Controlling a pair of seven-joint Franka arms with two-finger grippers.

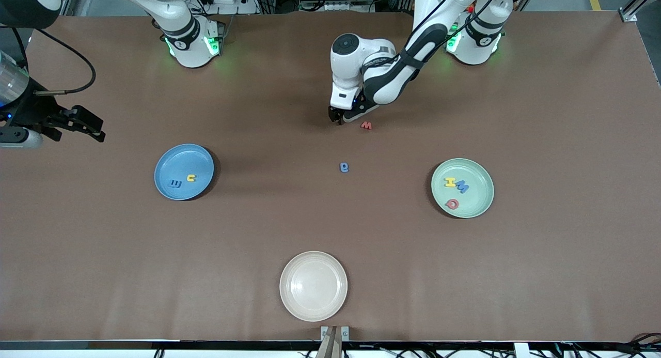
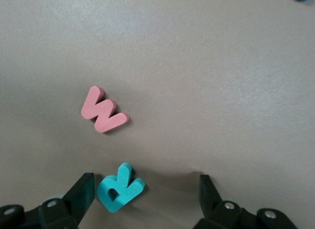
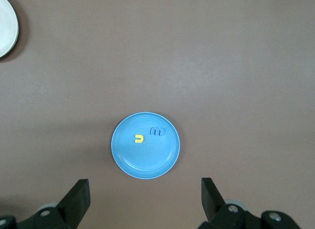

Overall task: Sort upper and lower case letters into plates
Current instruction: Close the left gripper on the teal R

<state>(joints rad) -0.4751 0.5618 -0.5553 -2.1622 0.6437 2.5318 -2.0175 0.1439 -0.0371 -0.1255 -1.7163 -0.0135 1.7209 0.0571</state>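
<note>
My left gripper (image 1: 338, 119) is down at the table, open, with its fingers (image 2: 83, 192) on either side of a teal R (image 2: 119, 188). The R lies flat beside one finger and apart from the other. A red w (image 1: 366, 125) lies just beside it. A blue a (image 1: 344, 167) lies nearer the front camera. The blue plate (image 1: 170, 161) holds a yellow u (image 1: 191, 178) and a blue letter (image 1: 175, 183). The mint plate (image 1: 477, 200) holds a yellow H (image 1: 450, 182), a blue M (image 1: 462, 187) and a red letter (image 1: 452, 204). My right gripper (image 1: 95, 126) waits open, high over the right arm's end, looking down on the blue plate (image 3: 147, 160).
A cream-white plate (image 1: 313, 285) with nothing on it sits near the table's front edge, midway along. The two arm bases stand along the table's back edge. Bare brown tabletop (image 1: 320, 213) lies between the plates.
</note>
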